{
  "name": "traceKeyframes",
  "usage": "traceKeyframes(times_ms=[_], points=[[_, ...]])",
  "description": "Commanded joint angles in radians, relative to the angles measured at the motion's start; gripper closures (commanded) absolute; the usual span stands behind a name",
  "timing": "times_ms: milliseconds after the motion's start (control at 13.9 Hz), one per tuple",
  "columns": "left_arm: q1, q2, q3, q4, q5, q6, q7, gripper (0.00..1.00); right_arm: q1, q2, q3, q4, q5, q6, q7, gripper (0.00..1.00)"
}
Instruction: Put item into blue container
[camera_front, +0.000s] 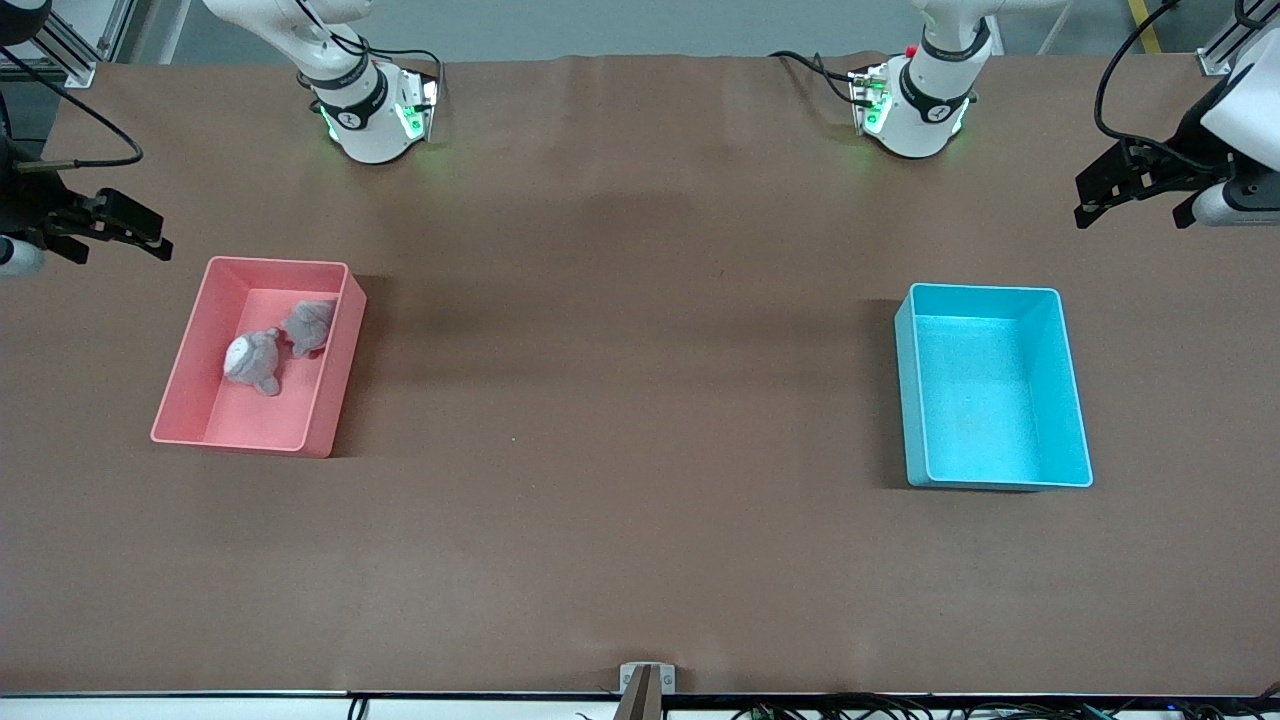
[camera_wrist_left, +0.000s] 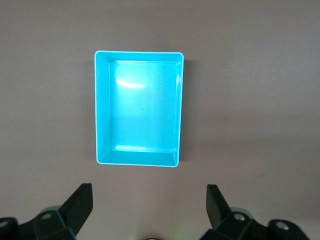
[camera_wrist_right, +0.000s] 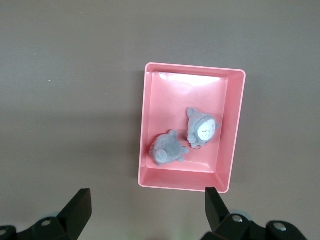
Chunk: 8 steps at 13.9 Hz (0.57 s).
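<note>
Sitting empty toward the left arm's end of the surface, the blue container (camera_front: 1058, 385) was unfilled; two plush toys (camera_front: 252, 359) lay in the pink bin (camera_front: 184, 372). Both grippers (camera_wrist_left: 149, 200) (camera_wrist_right: 148, 202) were held with fingers released, nothing grasped.

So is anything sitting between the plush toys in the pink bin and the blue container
Nothing visible. The two grey plush toys lie in the pink bin toward the right arm's end; only bare table separates it from the empty blue container. Both tools, right and left, are open.
</note>
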<state>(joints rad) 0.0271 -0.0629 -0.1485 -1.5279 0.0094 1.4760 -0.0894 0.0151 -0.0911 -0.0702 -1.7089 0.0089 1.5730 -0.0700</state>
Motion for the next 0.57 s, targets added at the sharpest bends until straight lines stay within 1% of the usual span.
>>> traceKeyframes(times_ms=[0, 502], points=[[0.002, 0.003, 0.0, 0.015, -0.002, -0.003, 0.002, 0.0, -0.004, -0.029, 0.006, -0.024, -0.027, 0.004, 0.001, 0.0], [0.004, 0.005, 0.0, 0.015, 0.001, -0.006, 0.025, 0.0, -0.003, -0.029, 0.007, -0.024, -0.027, 0.004, 0.006, 0.0]])
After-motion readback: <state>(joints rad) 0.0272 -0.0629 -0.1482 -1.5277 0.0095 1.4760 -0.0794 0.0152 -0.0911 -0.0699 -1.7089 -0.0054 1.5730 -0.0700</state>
